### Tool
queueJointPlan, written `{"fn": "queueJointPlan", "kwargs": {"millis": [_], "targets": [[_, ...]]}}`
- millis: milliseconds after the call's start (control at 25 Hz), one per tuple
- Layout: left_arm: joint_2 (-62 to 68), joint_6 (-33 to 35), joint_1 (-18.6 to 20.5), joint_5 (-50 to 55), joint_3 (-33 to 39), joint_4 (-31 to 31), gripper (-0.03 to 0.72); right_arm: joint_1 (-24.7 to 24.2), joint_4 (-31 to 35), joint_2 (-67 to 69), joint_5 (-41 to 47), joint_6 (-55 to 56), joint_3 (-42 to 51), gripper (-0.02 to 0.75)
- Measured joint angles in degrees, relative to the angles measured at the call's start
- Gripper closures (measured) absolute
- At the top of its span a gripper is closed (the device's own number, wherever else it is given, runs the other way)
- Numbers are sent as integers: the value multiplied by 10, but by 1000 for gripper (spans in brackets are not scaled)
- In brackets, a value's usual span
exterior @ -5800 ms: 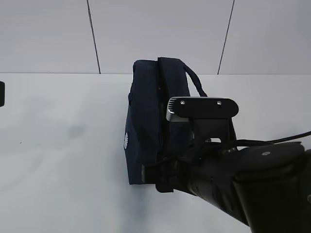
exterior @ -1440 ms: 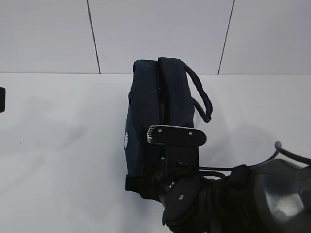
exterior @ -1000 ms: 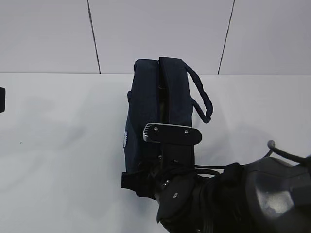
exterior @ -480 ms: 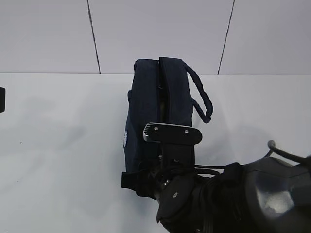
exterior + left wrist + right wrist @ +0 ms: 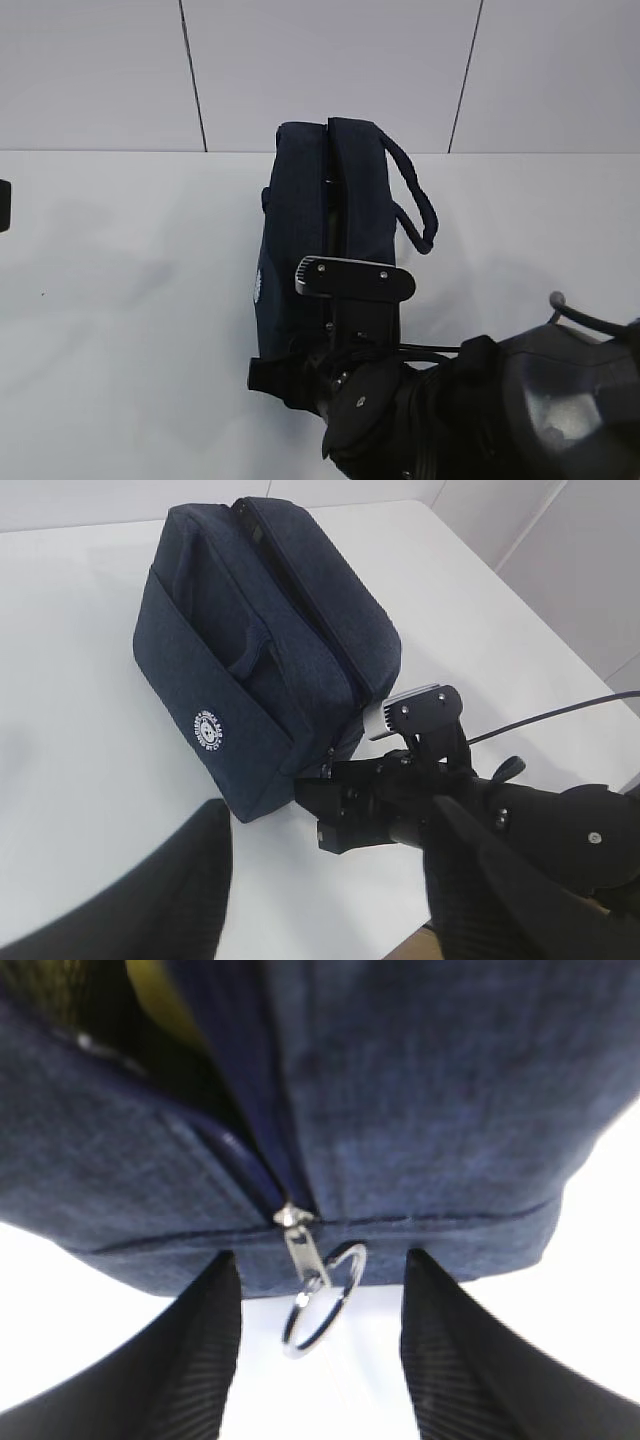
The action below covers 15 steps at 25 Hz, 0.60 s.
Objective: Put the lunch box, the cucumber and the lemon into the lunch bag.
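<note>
The right arm (image 5: 500, 410) is showing as a bulky matte-black body with rounded joint housings, each carrying a small silver screw head. A flat silver-edged black plate (image 5: 355, 278) with two screws is sitting on its wrist. Thin black cables (image 5: 590, 322) are looping off the arm. The right tool (image 5: 320, 1350) is showing two black fingers (image 5: 190, 1360) with finely ribbed faces. The left tool's fingers (image 5: 480, 890) are appearing as blurred black, textured shapes.

Lunch bag (image 5: 270, 670) round logo (image 5: 208, 729): lettering unreadable.
</note>
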Motion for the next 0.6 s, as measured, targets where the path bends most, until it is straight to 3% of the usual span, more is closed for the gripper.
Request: {"fn": "queueJointPlan", "kwargs": {"millis": [600], "targets": [[0, 0, 0, 0, 0, 0, 260, 0, -6, 2, -7, 1, 0, 335]]}}
